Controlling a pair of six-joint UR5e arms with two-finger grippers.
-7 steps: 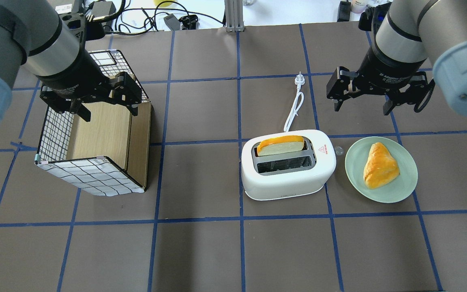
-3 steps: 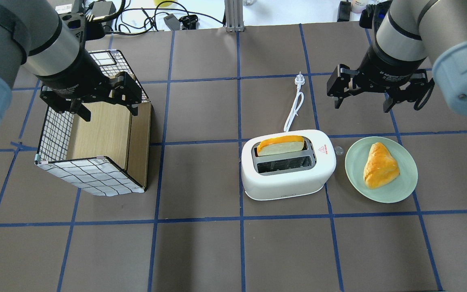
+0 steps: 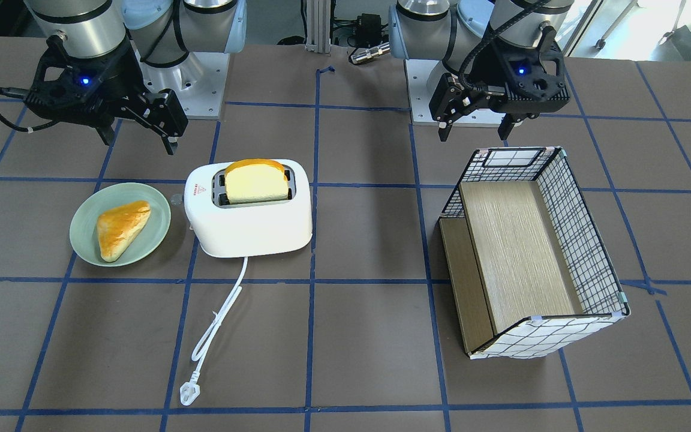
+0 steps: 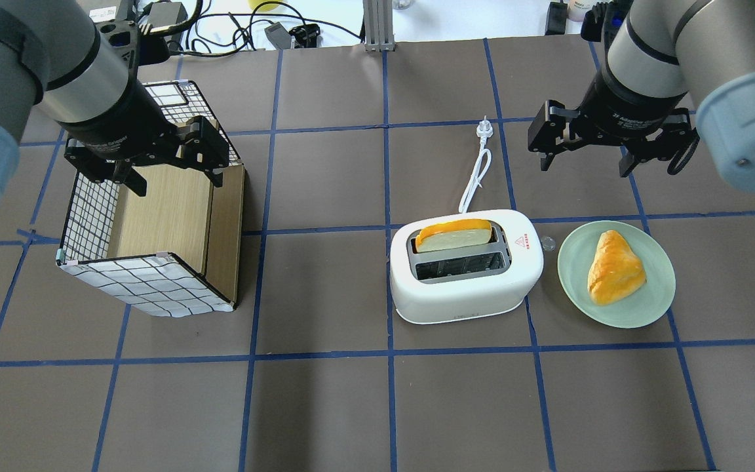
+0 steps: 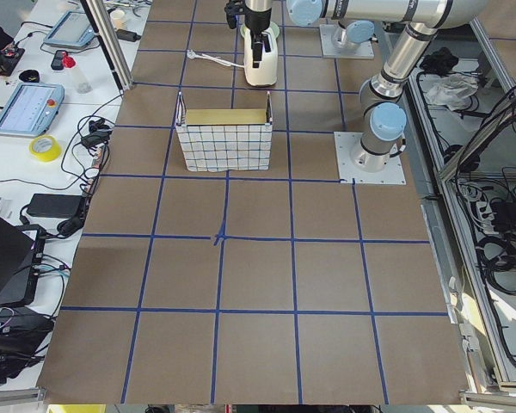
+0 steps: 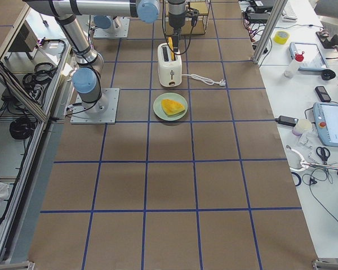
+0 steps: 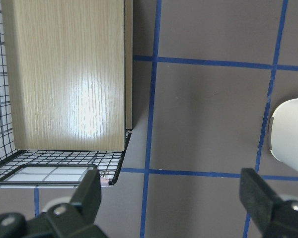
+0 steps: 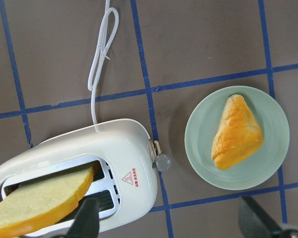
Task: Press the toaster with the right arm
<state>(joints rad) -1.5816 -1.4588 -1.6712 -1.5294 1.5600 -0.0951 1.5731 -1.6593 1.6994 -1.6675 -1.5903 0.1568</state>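
Note:
The white toaster (image 4: 466,288) stands right of the table's middle, with a slice of bread (image 4: 453,235) in its far slot. The near slot is empty. Its lever knob (image 4: 548,243) sticks out on the side facing the plate, and its cord (image 4: 476,177) and plug (image 4: 484,128) lie behind it. It also shows in the front view (image 3: 249,228) and the right wrist view (image 8: 89,153). My right gripper (image 4: 584,164) is open and empty, above the table behind the plate and apart from the toaster. My left gripper (image 4: 177,185) is open and empty over the box.
A green plate (image 4: 567,262) with a pastry (image 4: 613,267) lies right of the toaster, close to the lever knob. A grid-patterned box with a wooden inside (image 4: 154,229) lies on its side at the left. Blue tape lines cross the brown table.
My right gripper has shifted slightly toward the far side of the table. The left arm, toaster and plate have not moved.

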